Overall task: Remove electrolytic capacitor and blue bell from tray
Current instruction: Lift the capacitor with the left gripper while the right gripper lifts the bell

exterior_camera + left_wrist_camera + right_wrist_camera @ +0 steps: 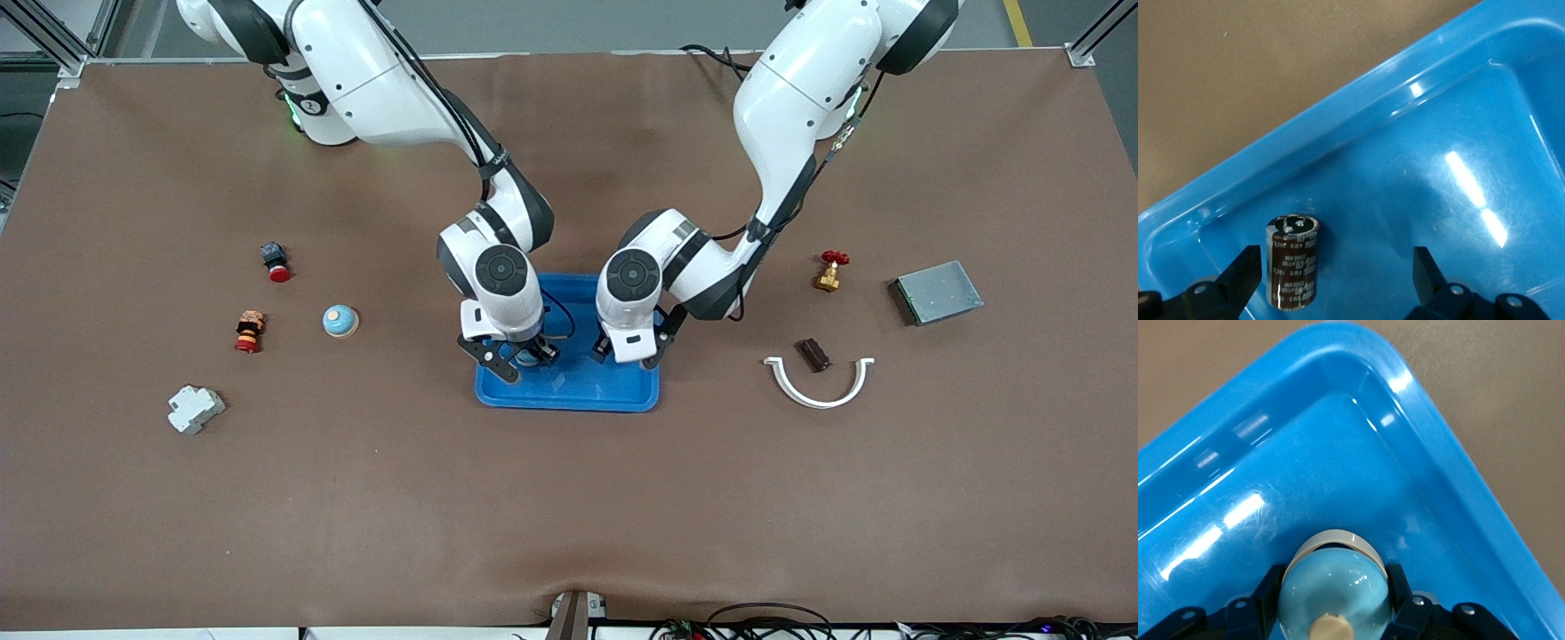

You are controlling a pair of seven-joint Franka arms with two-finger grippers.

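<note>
Both arms reach down into the blue tray (578, 391) at tabletop (569, 498) centre. Right gripper (1335, 603) is at the tray end toward the right arm, jaws clenched on a light-blue bell (1335, 590) w/ a cream base; the bell sits low in the tray near a corner, fingers (1268, 593) pressed against both its sides. Left gripper (1338, 270) is over the tray's other end, jaws released and wide apart. The capacitor (1293, 261), a dark brown cylinder w/ a silver top, lies on its side on the tray floor just beside one finger (1245, 270), well apart from the other; can't tell if it touches.

Outside the tray, in front view: a second blue bell (340, 321) lies at approx 9 o'clock from the tray. A red-capped button (276, 261) is at 10 o'clock from that bell, a small red/orange stacked part (250, 331) at its 9, a white plastic block (195, 409) at 8. Toward the left arm's end: a brass valve w/ red handle (830, 270), a grey metal box (936, 292) at its 3, a white curved clip (819, 383) w/ a small dark brown block (813, 355) at its 12.
</note>
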